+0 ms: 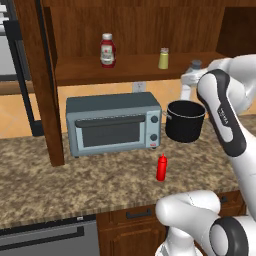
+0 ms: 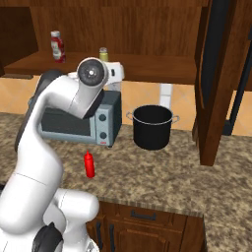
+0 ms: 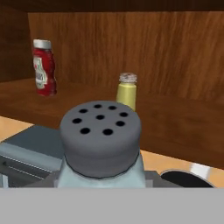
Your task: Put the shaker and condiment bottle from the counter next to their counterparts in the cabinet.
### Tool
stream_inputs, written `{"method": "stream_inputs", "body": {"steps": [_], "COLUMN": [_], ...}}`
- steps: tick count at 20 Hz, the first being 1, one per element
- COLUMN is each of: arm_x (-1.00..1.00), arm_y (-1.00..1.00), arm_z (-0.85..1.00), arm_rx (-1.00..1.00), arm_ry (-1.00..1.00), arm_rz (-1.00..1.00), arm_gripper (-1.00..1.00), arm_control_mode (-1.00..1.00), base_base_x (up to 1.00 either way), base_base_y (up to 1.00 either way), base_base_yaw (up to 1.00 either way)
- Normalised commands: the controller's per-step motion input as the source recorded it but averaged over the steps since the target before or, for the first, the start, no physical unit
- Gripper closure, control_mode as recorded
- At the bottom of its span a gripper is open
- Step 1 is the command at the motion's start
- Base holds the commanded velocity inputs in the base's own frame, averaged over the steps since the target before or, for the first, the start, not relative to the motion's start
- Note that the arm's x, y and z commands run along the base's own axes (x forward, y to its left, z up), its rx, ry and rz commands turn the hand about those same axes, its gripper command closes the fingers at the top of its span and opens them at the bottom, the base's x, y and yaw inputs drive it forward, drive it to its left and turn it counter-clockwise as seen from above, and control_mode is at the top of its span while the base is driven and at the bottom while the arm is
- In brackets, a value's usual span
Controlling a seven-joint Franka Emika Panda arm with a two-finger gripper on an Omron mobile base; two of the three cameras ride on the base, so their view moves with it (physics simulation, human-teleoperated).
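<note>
The gripper (image 1: 192, 75) holds the shaker (image 3: 100, 146) upright at shelf height, right of and nearer than the yellowish-green shaker (image 3: 126, 90) in the cabinet (image 3: 175, 65).

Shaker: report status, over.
Shaker in the jaws, raised to cabinet shelf height, short of the yellow-green shaker. Red squeeze bottle upright on the counter. Nothing between shaker and shelf.
</note>
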Motion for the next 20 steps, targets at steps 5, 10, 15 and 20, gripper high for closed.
{"method": "stream_inputs", "body": {"steps": [5, 10, 15, 20], "arm_x": [0.21, 0.28, 0.42, 0.41], "arm_y": [0.00, 0.00, 0.00, 0.00], "arm_z": [0.15, 0.17, 0.01, 0.00], "arm_rx": [0.00, 0.00, 0.00, 0.00], "arm_ry": [0.00, 0.00, 0.05, 0.06], "arm_rz": [-0.07, -0.05, -0.04, -0.02], "arm_gripper": [1.00, 1.00, 1.00, 1.00], "arm_control_mode": [-1.00, -1.00, -1.00, -1.00], "base_base_x": [0.00, 0.00, 0.00, 0.00], "base_base_y": [0.00, 0.00, 0.00, 0.00], "base_base_yaw": [0.00, 0.00, 0.00, 0.00]}}
